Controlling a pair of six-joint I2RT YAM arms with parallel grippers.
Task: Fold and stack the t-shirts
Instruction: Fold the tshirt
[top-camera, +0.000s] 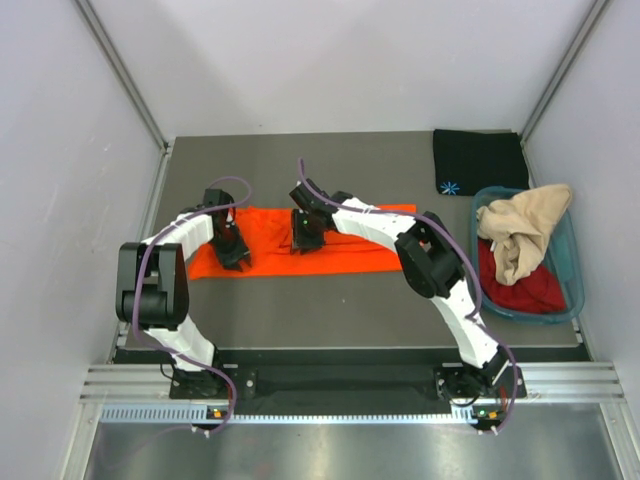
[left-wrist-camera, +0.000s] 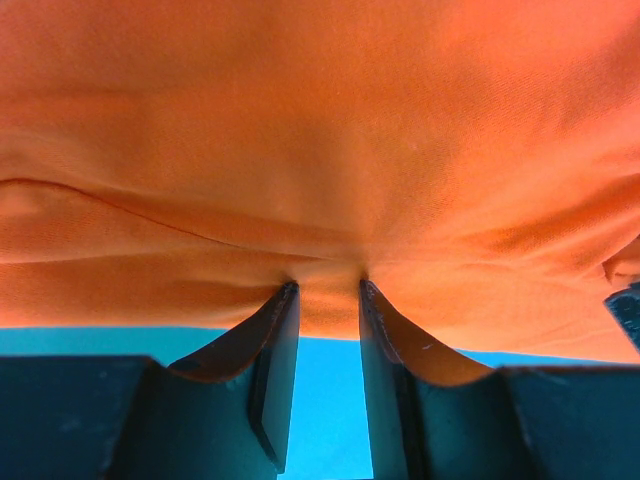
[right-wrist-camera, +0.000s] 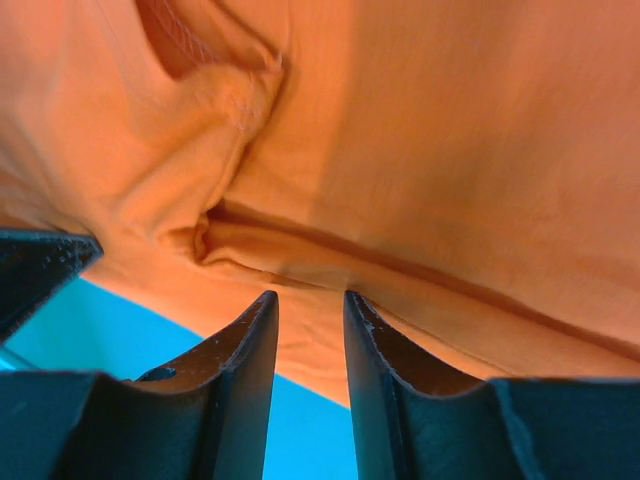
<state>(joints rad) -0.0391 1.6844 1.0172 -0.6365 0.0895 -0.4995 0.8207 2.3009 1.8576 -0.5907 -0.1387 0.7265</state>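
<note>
while flat, orange t-shirt edge under left fingers, under right fingers

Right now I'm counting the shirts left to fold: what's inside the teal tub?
A crumpled beige shirt lies on top of a dark red shirt inside the teal tub. Anything beneath those two, and the tub's floor, is covered and cannot be seen.

Much of the dark red t-shirt under the beige t-shirt; orange t-shirt beyond both wrist views' edges.
</note>
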